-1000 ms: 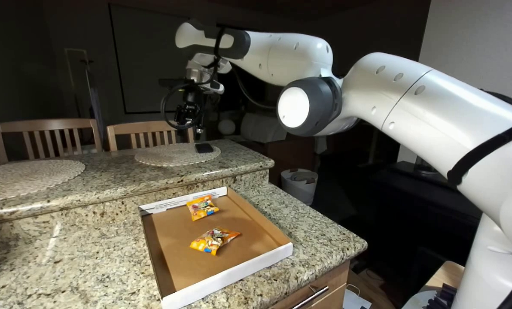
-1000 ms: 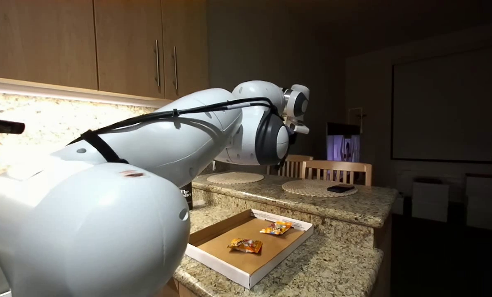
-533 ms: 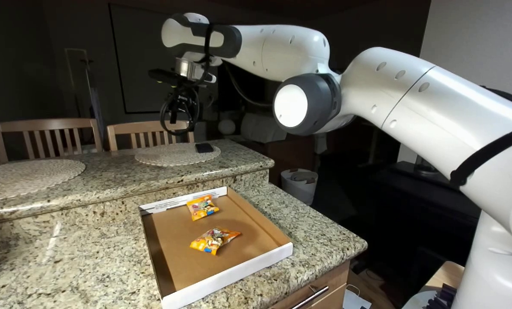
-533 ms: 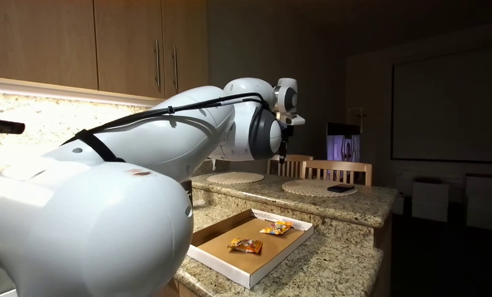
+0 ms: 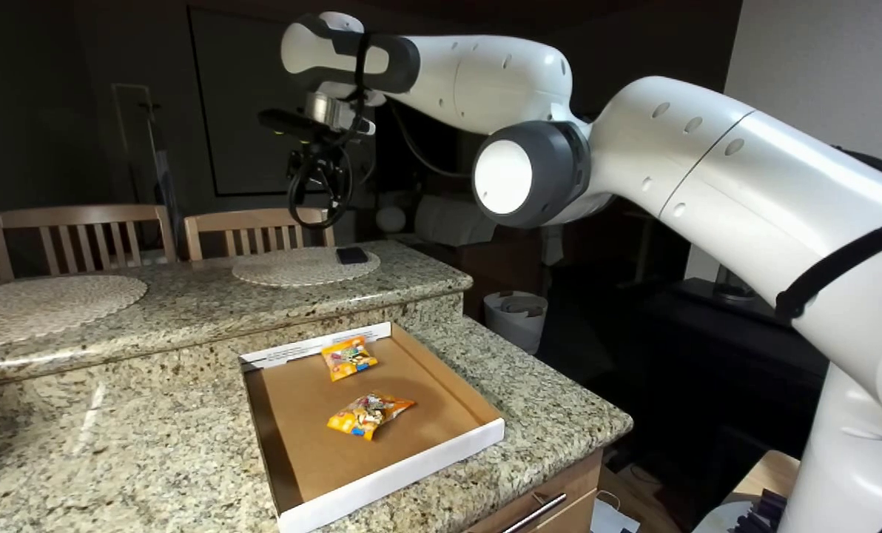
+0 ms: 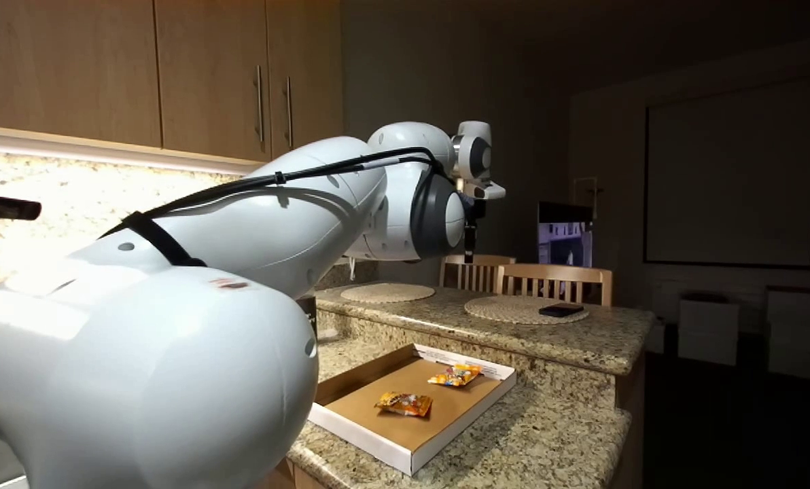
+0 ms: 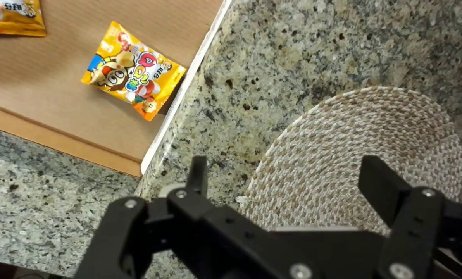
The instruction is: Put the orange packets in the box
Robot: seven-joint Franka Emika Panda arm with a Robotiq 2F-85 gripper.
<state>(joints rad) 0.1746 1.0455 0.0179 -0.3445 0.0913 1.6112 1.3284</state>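
Observation:
Two orange packets lie flat inside the box [image 5: 322, 466] in both exterior views. One packet [image 5: 348, 358] sits close to the far white wall; the nearer packet [image 5: 369, 416] rests around the middle of the cardboard floor. From the wrist, the far packet [image 7: 134, 73] shows whole beside the white-edged wall, while the second packet [image 7: 12, 17] is cut off at the top left corner. My gripper [image 7: 284, 162] stands open, its black fingers wide apart with nothing between them. It hangs high above the raised counter, well clear of the box and both packets.
The box stands on a granite counter [image 5: 152, 444], below a raised granite ledge [image 5: 189, 311]. On the ledge lie two round woven mats, one [image 5: 293, 270] bearing a black phone [image 5: 351, 255]. Wooden chairs [image 5: 78, 229] stand behind. A white bin [image 5: 515, 322] is on the floor.
The wrist has turned from a tilted pose to a more upright one, and the arm has risen a little. The packets and the box have stayed in place.

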